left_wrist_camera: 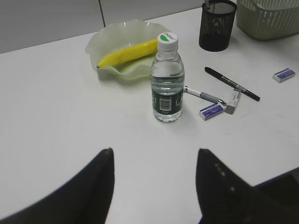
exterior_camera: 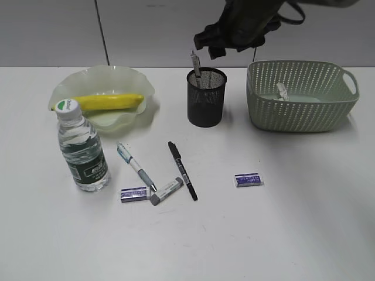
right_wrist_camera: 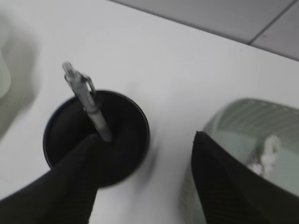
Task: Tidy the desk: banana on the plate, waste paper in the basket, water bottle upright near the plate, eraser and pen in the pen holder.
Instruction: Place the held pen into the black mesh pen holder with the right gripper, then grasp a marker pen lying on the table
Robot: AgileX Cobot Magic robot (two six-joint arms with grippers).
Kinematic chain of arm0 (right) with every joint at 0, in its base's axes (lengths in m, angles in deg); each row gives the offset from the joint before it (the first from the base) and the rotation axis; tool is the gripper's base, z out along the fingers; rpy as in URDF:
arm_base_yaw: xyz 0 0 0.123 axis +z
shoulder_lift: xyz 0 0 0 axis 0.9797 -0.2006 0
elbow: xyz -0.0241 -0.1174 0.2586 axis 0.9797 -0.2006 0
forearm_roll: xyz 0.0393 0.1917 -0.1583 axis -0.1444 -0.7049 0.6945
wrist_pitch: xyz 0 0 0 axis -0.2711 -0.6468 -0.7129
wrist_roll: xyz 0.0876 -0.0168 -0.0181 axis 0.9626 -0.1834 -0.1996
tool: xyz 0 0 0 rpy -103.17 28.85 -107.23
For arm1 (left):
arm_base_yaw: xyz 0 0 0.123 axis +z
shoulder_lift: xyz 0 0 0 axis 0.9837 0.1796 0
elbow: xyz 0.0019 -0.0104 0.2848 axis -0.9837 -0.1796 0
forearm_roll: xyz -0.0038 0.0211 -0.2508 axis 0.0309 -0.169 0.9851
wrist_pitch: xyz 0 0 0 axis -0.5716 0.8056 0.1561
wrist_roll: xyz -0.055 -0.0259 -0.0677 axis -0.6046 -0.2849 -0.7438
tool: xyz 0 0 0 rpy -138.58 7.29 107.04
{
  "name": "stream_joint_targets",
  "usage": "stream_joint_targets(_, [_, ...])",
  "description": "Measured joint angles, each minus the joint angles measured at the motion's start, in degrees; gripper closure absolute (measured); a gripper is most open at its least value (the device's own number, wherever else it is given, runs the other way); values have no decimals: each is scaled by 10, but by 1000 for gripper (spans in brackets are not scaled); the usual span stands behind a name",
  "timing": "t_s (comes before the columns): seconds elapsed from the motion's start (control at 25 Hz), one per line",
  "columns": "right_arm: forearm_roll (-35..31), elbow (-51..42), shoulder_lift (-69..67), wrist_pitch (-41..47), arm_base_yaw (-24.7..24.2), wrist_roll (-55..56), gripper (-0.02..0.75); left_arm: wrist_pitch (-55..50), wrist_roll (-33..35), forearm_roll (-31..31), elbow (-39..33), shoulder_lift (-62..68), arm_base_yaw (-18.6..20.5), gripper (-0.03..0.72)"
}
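White flat tabletop, the desk (exterior_camera: 281, 234), carries everything. Nearest the exterior camera lie three small erasers: a blue-labelled eraser (exterior_camera: 134, 194) touching a grey-sleeved eraser (exterior_camera: 166, 191), and another blue-labelled eraser (exterior_camera: 248, 180) well apart to the right. Just behind them lie a white-and-grey click pen (exterior_camera: 135, 166) and a black marker pen (exterior_camera: 182, 170). To the left a small clear plastic water bottle (exterior_camera: 82, 147) with a dark green label and white cap stands upright, just in front of the pale green wavy-rimmed plate (exterior_camera: 70, 85), which holds the long yellow banana (exterior_camera: 105, 102). Farther back, the black wire-mesh pen holder (exterior_camera: 205, 97) has a grey clip pen (exterior_camera: 195, 64) leaning inside it. Beside it the pale green perforated basket (exterior_camera: 302, 96) holds the crumpled white waste paper (exterior_camera: 282, 91). The right gripper (right_wrist_camera: 145, 182) hangs above the pen holder, jaws wide apart, gripping nothing. The left gripper (left_wrist_camera: 154, 186) hovers over bare desk, jaws wide and empty.
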Motion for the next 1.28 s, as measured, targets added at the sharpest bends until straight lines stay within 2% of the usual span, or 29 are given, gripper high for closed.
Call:
stream_joint_targets(0.28, [-78, -2, 102, 266, 3, -128, 304, 0, 0, 0, 0, 0, 0, 271])
stream_joint_targets(0.4, [-91, -39, 156, 325, 3, -146, 315, 0, 0, 0, 0, 0, 0, 271])
stream_joint_targets(0.92, [-99, -434, 526, 342, 3, -161, 324, 0, 0, 0, 0, 0, 0, 271])
stream_joint_targets(1.28, [-121, -636, 841, 341, 3, -161, 331, 0, 0, 0, 0, 0, 0, 271])
